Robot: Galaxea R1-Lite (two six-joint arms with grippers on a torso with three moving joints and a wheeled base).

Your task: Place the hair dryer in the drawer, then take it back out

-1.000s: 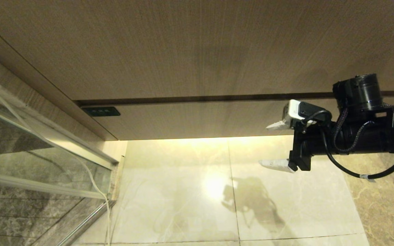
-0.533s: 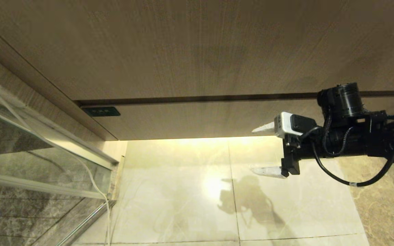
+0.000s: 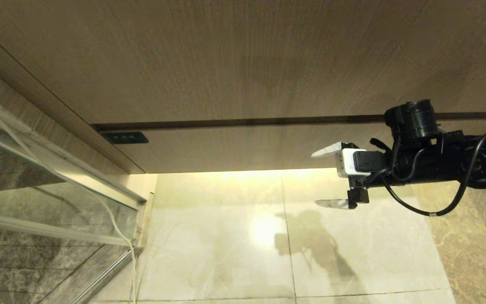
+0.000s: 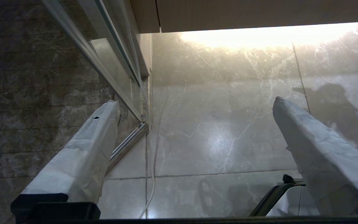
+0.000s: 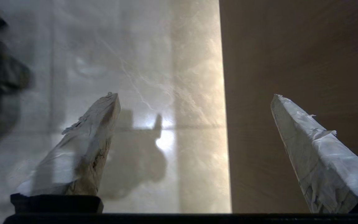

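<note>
- Right claw [image 3: 328, 177] wide apart, empty, level, one white-wrapped finger up against the drawer front, the other over the lit floor.
- Left claw [image 4: 194, 105] also spread wide, nothing in it; not in the head view, its own camera looks down at the marble floor [image 4: 222, 130] near the glass door rail [image 4: 126, 146].
- Hair dryer: not in any view, so cannot say where it lies; maybe inside the drawer or off-frame.
- Drawer [image 3: 243, 147] shut: narrow wood-grain front with small black mark [image 3: 124, 137] at its left end, a dark gap along its top edge, the taller wood-grain panel [image 3: 243, 59] above that.
- Handling guess: the dryer is probably light, rigid plastic, smooth round barrel likely to slip; better taken across the handle or barrel neck, away from the loose cord bundle.
- No handle visible on the front; the lower lip above the glowing strip looks like the likely pull point.
- Room: open floor below and in front of the drawer. Wall and glass frame crowd the left end; right arm has free space on its side.
</note>
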